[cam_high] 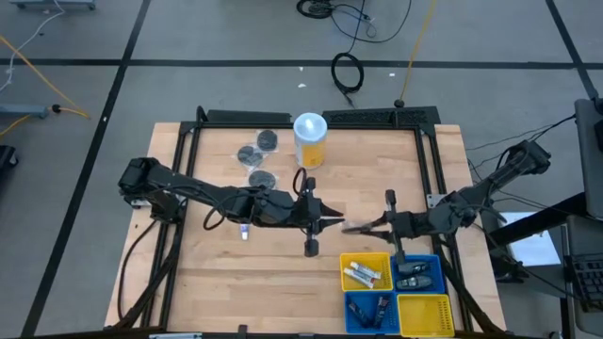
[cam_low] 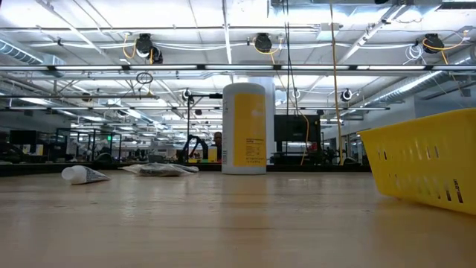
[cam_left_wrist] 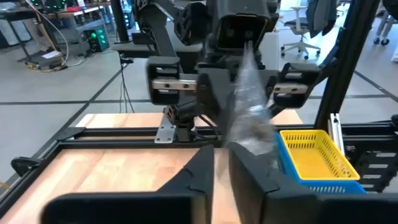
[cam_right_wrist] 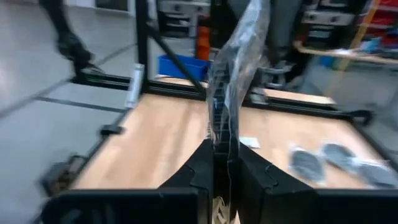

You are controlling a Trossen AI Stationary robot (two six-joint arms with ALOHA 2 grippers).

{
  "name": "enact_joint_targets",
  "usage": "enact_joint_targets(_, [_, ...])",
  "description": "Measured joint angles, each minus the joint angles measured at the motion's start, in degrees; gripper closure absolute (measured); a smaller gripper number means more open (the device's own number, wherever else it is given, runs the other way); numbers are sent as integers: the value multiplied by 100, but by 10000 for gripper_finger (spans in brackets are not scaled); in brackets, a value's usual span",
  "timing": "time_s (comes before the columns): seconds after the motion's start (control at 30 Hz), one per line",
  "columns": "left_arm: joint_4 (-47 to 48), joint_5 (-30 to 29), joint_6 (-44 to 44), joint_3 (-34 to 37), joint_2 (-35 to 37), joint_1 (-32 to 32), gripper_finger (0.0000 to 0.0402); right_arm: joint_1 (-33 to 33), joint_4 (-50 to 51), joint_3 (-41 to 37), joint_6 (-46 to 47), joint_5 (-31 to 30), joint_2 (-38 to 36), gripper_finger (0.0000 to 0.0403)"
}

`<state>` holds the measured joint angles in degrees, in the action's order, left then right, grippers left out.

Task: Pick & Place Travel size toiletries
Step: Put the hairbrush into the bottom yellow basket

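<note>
A clear plastic packet with grey contents [cam_high: 356,227] [cam_left_wrist: 252,106] [cam_right_wrist: 233,68] hangs in the air between my two grippers over the table's middle. My right gripper [cam_high: 377,226] [cam_right_wrist: 225,162] comes from the right and is shut on it. My left gripper [cam_high: 332,221] [cam_left_wrist: 222,168] faces it from the left with a narrow gap between its fingers; the packet's free end lies by one fingertip. Three grey round packets [cam_high: 256,156] and a white tube [cam_high: 244,231] [cam_low: 83,175] lie flat on the table's left half. My right gripper pinches one end of the clear packet [cam_right_wrist: 224,134] between its two fingers, level, from the table's right. The packet is lifted clear of the table, edge-on, and sticks out toward my left gripper. My left gripper: I cannot tell whether its fingertip [cam_left_wrist: 258,163] touches the packet's free end.
The tall yellow-and-white canister [cam_high: 310,139] [cam_low: 245,128] stands at the far middle. Four small bins sit at the near right: a yellow one holding white tubes [cam_high: 366,271], a blue one holding dark items [cam_high: 417,273], another blue [cam_high: 369,311] and another yellow [cam_high: 424,315] [cam_low: 424,167].
</note>
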<state>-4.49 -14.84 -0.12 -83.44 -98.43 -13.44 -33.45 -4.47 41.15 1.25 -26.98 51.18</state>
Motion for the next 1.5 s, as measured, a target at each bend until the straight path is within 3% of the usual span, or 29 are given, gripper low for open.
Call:
enact_joint_targets(0.23, [-7,-36,11,0,2,-2,283,-19,988,0,825,310,-352,380])
enact_joint_targets(0.5, [77,-149,323,0,2,-7,242,-341,2402,0,2752,1765,-566,380])
enact_joint_targets(0.73, [181,-592,317,0,7,-7,237,-844,2925,0,4452,3005,-502,380])
enact_joint_targets(1.1, [192,-629,328,0,11,-7,238,-1612,3231,0,6356,4180,112,380])
enact_joint_targets(1.5, [223,-626,343,0,11,-7,239,-2249,2764,0,7220,4355,705,380])
